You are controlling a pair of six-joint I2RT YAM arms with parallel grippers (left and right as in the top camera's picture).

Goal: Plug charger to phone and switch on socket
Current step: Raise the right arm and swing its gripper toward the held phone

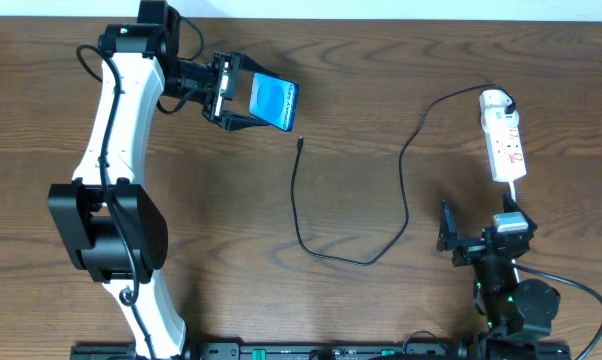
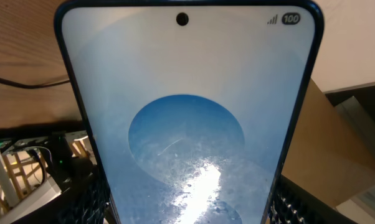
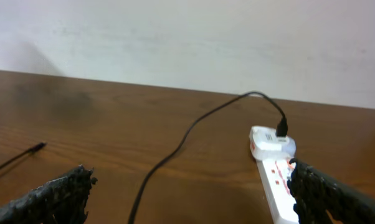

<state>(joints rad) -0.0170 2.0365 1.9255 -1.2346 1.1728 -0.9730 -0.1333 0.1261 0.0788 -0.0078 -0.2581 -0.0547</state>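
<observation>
The counter (image 1: 381, 80) is my biggest surface: matte brown wood grain, with little on it besides the cable across the middle. The charger (image 1: 295, 195) loops over it, a thin, limp black cable. It runs from the socket at 2 o'clock, sags toward 6, then climbs to its small plug tip (image 1: 299, 141) near 11. The socket (image 1: 505, 140) is a narrow white plastic strip with red markings. The cable's other end appears seated at its rounded far end.

The phone (image 1: 275, 102) sits at 11 o'clock, a slim glossy slab whose blue screen throws glare. It is tilted and clamped across its width in the left end effector (image 1: 249, 98). The plug tip lies just off its 5 o'clock corner, near but not touching. The right end effector (image 3: 190, 196) hangs at 4 o'clock, just below the socket, spread wide and empty, with dark, rough-faced pads (image 3: 56, 196).

I judge the step in hand to be mating tip and phone. I would hold the left grip firm without twisting, since the glass looks slick. I would bring the right end effector across and pinch the cable directly behind the tip, because a limp cable flops if taken farther back. I cannot see the port edge. The camera hole end is nearest my left wrist, so the port probably faces away from the palm. I would confirm that first, then push straight along the port's axis.
</observation>
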